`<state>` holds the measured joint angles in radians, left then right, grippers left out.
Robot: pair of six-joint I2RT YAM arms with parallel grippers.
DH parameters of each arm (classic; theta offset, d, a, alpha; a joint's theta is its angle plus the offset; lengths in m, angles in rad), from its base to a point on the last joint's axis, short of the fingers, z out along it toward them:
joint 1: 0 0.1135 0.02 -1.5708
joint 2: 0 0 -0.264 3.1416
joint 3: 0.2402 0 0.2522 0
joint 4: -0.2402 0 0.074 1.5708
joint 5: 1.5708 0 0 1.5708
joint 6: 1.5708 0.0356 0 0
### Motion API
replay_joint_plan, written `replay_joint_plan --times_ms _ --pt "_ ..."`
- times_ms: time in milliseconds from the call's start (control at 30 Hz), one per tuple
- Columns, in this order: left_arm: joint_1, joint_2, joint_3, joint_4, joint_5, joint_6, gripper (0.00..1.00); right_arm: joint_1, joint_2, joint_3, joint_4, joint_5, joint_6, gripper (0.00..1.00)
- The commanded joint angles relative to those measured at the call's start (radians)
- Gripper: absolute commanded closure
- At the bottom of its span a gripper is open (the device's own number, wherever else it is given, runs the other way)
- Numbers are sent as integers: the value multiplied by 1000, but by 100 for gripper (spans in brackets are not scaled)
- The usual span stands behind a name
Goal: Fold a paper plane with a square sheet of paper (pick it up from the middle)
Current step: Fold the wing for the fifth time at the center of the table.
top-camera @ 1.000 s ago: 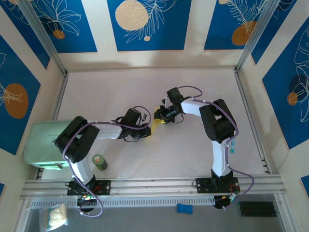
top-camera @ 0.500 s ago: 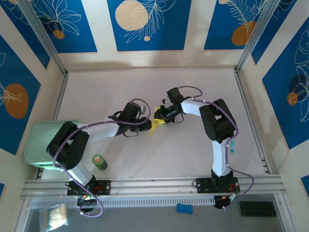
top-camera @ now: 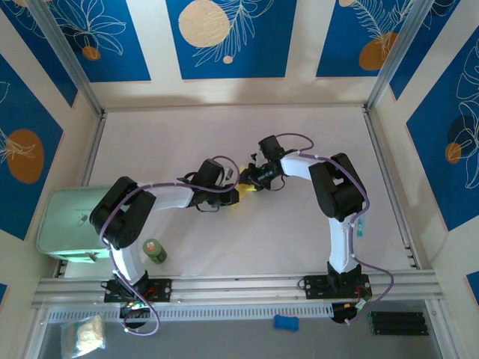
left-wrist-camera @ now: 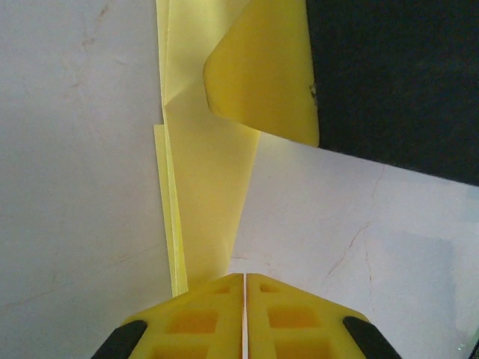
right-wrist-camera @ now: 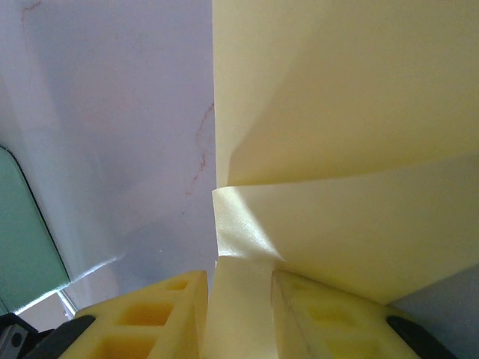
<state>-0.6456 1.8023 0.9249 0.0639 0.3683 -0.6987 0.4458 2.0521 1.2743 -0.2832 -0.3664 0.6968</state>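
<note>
Paper plane cut by top edge, near end hidden under left tool

A white table inside bright painted walls
The table is pale and flat. Blue wall panels show white leaves and orange circles. Silver rails run along the table's near edge

We saw the folded sheet of paper near the middle of the counter, between the two arms. The left fingers were at its left end. The right fingers were on its right, with a flap of the sheet between them. A box sat at the counter's left edge towards the near-left corner. A small bottle stood just right of it, beside the left arm's base.
</note>
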Motion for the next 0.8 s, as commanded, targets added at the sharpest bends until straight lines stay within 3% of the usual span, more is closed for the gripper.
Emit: replay_joint_plan --times_ms 0,767 --pt "0 29 7 20 45 -8 90 9 37 -12 -48 21 8 70" --pt "1 27 -51 10 75 -28 91 8 60 3 -75 34 13 70"
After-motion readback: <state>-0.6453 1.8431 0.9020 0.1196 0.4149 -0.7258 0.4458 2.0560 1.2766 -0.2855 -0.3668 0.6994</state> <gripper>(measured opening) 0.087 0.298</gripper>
